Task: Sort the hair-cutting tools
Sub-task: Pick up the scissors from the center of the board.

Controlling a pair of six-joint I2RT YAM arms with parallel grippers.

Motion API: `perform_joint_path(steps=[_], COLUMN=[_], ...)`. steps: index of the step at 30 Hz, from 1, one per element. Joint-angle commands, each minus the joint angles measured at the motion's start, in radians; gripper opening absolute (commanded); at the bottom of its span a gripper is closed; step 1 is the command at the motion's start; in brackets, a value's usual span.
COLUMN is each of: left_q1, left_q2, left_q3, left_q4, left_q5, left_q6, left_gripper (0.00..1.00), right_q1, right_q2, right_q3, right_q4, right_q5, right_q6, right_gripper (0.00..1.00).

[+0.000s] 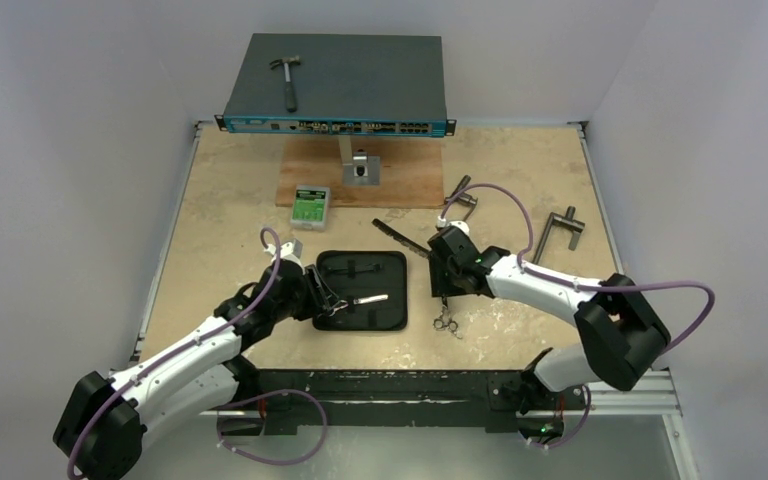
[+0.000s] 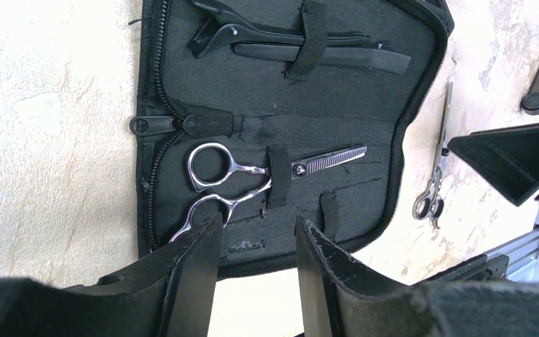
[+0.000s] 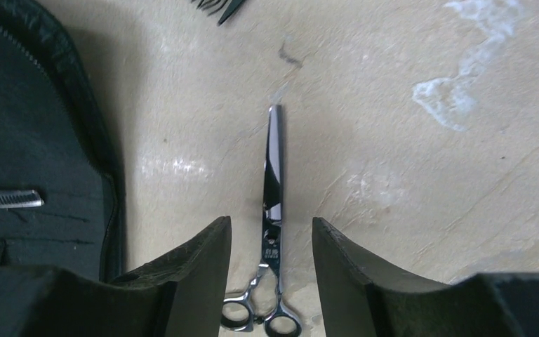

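Left pincer (image 2: 257, 223) parted, gripping nothing, at 9 o'clock edge of black zip-up fabric case (image 2: 203, 91). Inside: silver toothed scissors (image 2: 242, 170) strapped in; slim black hair clips (image 2: 253, 34) at 12 o'clock. Right pincer (image 3: 270, 223) parted, empty, astride second silver scissors (image 3: 275, 175) on beige stone counter (image 3: 428, 175), 3 o'clock of case. Long narrow black comb (image 1: 400, 240) outside too. Seemingly half sorted.

Your top view looks down on the whole surface (image 1: 520, 180) from behind. Both wrist views hang close above it, sharing the loose scissors (image 3: 274, 175) beside the case (image 2: 203, 91).
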Motion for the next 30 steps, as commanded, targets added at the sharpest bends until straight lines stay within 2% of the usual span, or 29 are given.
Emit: perform_joint_path(steps=[1, 9, 16, 23, 27, 30], left_q1=[0.004, 0.004, 0.004, 0.004, 0.004, 0.003], left_q2=[-0.011, -0.034, -0.057, -0.062, -0.071, -0.076], left_q3=[0.028, 0.022, 0.017, 0.016, 0.019, 0.022], left_q4=[0.010, -0.002, -0.019, -0.021, -0.030, -0.040], left_q5=[-0.005, -0.005, -0.014, -0.016, -0.017, -0.019], left_q6=[0.004, 0.001, 0.008, 0.009, 0.009, 0.008], left_gripper=[0.42, 0.42, 0.42, 0.42, 0.42, 0.42], right_q1=[0.054, 0.065, 0.066, 0.066, 0.065, 0.067], right_q2=[0.014, 0.063, 0.096, 0.088, 0.056, 0.007], right_q3=[0.000, 0.000, 0.008, 0.004, -0.002, 0.009], right_q4=[-0.047, -0.052, -0.061, -0.053, -0.054, -0.085], right_q5=[-0.003, 0.015, 0.008, -0.017, -0.024, 0.019], right_q6=[0.025, 0.054, 0.054, 0.045, 0.057, 0.063], right_gripper=[0.45, 0.43, 0.37, 0.17, 0.00, 0.00])
